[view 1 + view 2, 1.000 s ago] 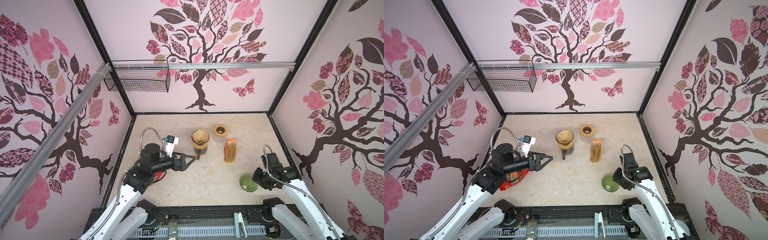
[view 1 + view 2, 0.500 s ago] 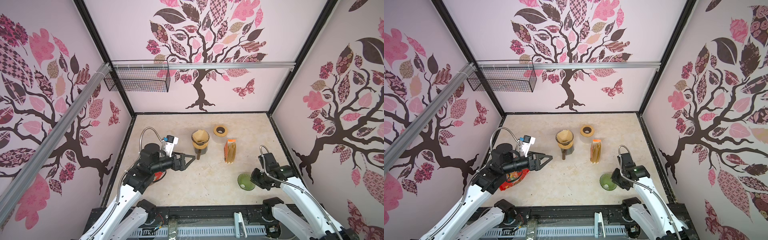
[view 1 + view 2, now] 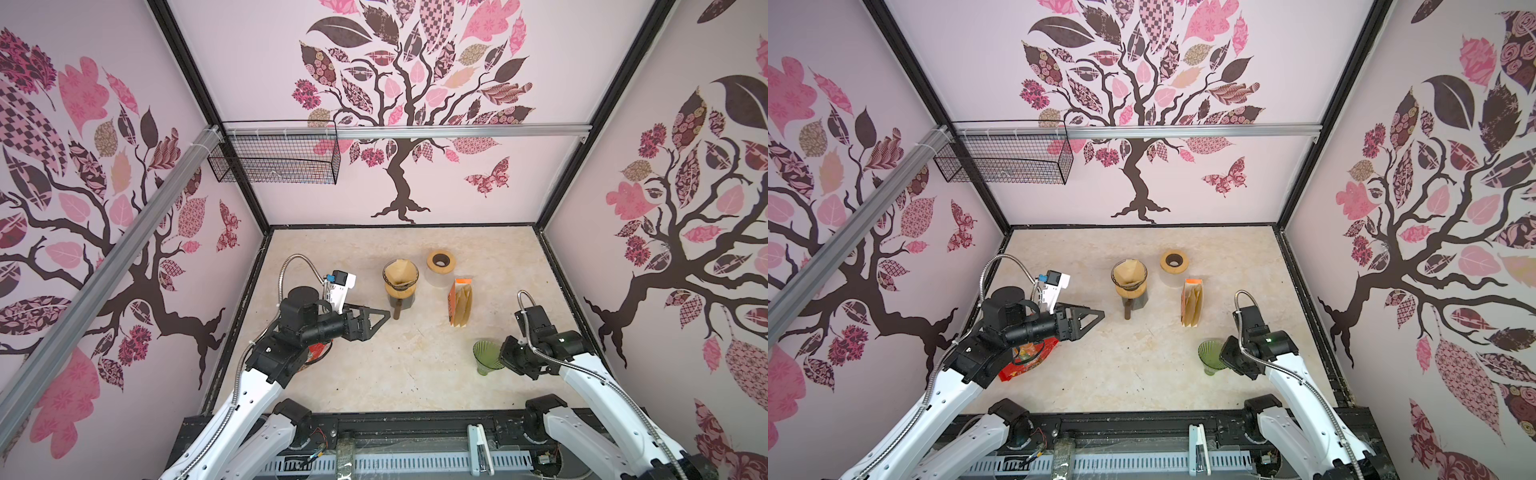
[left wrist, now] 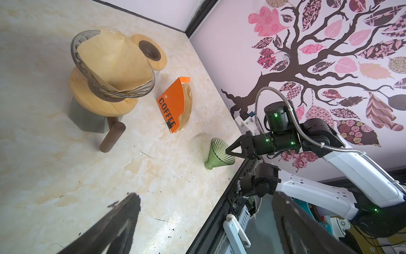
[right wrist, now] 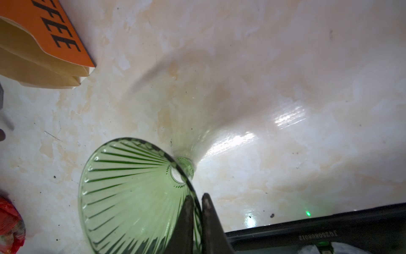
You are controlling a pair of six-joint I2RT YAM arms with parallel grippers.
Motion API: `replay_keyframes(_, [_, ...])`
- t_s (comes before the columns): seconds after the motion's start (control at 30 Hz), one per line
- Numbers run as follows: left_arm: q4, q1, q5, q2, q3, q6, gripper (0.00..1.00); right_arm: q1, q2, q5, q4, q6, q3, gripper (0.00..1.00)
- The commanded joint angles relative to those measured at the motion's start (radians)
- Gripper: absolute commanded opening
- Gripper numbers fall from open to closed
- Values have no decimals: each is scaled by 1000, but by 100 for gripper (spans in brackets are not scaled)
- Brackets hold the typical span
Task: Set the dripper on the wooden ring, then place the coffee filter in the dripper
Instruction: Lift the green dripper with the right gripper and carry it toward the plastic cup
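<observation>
Two fingers of the right gripper (image 5: 197, 201) are pinched on the rim of the green dripper (image 5: 131, 187), one inside the cone and one outside, with no gap showing. The cone rests on its narrow tip on the table (image 3: 415, 374), leaning and empty, near the front edge on the right in both top views.

The left gripper (image 3: 384, 318) is spread wide and holds nothing. It hovers just beside the clear dripper (image 4: 75, 57) on its wooden stand.

Progress: one brown filter (image 4: 114, 59) already sits opened in the clear dripper, slightly askew. The filter pack (image 4: 173, 105) lies between the two drippers, with more filters in its orange sleeve. I cannot tell which dripper is meant. If it is the green one, my reading is that only the grasp on it is done — a filter has yet to be drawn from the pack and seated.

Against a second ago: the right jaws have closed onto the rim, and arm and green dripper have slid a little toward the table's middle — the cone now shows more of its side. The left arm, the seated filter and the pack are unchanged.
</observation>
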Motion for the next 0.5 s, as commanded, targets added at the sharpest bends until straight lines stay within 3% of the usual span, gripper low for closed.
replay_keyframes(0.0, [31,8,4,-12,11,10,97,7,-12,0,-7,-7,2,6])
replay_keyframes(0.17, [28,15,1,-14,13,18,97,7,-29,-17,3,-21,2,0])
replay_keyframes(0.47, [7,32,-28,-8,16,52,97,7,-92,-27,27,-51,63,0])
